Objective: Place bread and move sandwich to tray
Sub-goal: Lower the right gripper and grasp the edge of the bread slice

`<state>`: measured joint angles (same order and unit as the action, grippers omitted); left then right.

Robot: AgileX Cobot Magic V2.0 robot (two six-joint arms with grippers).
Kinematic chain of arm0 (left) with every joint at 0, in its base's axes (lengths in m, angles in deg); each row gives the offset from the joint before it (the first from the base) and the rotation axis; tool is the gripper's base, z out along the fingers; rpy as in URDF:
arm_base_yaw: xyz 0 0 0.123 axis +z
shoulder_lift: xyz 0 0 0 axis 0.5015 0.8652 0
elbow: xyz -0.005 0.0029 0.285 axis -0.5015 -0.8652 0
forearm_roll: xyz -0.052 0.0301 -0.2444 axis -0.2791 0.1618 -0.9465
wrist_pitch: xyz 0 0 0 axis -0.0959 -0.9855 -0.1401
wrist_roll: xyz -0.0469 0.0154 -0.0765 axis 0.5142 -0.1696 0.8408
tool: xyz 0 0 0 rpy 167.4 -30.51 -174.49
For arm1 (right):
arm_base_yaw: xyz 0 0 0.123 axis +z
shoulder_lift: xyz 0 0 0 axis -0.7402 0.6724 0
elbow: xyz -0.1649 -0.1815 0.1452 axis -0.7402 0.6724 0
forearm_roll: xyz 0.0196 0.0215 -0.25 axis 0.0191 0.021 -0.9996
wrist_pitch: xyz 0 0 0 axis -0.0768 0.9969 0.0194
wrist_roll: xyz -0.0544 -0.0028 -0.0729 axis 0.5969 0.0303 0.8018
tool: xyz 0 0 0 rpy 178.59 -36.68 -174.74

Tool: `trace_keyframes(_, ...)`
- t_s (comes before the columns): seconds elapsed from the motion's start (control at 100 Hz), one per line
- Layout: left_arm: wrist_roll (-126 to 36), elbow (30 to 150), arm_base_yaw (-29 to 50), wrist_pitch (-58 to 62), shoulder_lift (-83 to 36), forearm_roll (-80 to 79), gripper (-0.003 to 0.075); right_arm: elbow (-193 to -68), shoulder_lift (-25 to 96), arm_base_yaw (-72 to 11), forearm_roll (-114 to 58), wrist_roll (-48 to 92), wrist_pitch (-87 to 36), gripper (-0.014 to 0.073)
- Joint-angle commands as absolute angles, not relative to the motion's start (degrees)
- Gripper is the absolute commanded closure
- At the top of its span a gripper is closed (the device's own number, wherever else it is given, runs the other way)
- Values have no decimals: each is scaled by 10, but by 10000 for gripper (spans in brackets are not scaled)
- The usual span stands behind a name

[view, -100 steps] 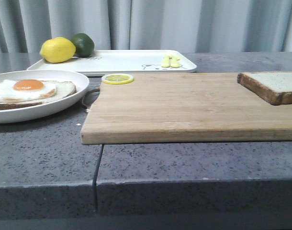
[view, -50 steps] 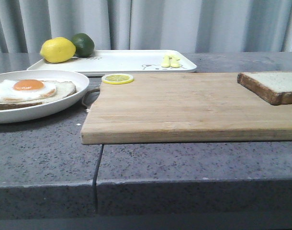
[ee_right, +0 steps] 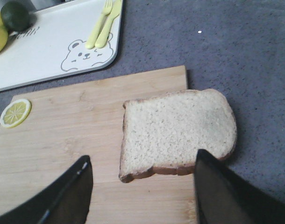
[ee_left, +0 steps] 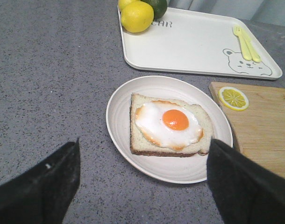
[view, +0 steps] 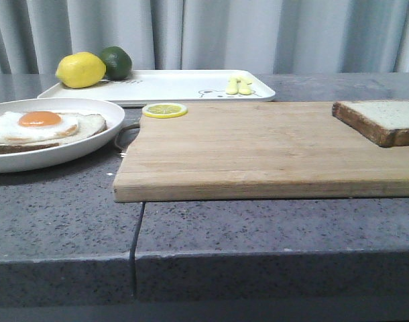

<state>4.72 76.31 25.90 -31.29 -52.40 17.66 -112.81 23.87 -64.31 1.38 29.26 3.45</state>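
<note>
Front view: a speckled grey stone table [view: 64, 221] carries a pale wooden board [view: 258, 151] with straight grain. The bread [view: 382, 121], a thick pale slice with dark crust, lies at the board's right end, partly past the frame edge. A thin lemon slice [view: 165, 110] sits on the board's far left corner. To the left, a round white plate [view: 90, 144] holds the sandwich [view: 43, 127], its glossy fried egg uppermost. Behind, the flat white tray [view: 171, 86] bears a yellow lemon [view: 80, 70], a dark lime [view: 117, 62] and pale yellow cutlery [view: 239, 85].

Left wrist view: the left pincer [ee_left: 142, 179] hangs wide open above the plate, holding nothing, its black fingers [ee_left: 39, 184] flanking the sandwich.

Right wrist view: the right pincer [ee_right: 142, 189] is likewise spread and empty over the bread, which overhangs the board's edge onto the table. A bear line drawing [ee_right: 81, 56] marks the tray's rounded corner.
</note>
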Motion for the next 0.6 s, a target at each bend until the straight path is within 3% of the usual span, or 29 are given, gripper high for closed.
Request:
trace_keyframes(0.0, 52, 782, 256, -274, -517, 170, 195, -1146, 262, -675, 83, 340, 7, 115)
trace_keyframes(0.3, 52, 782, 256, -274, -517, 170, 195, -1146, 355, -733, 211, 439, 33, 115)
trace_keyframes(0.59, 52, 782, 256, -274, -517, 170, 195, -1146, 426, -740, 271, 500, 40, 115)
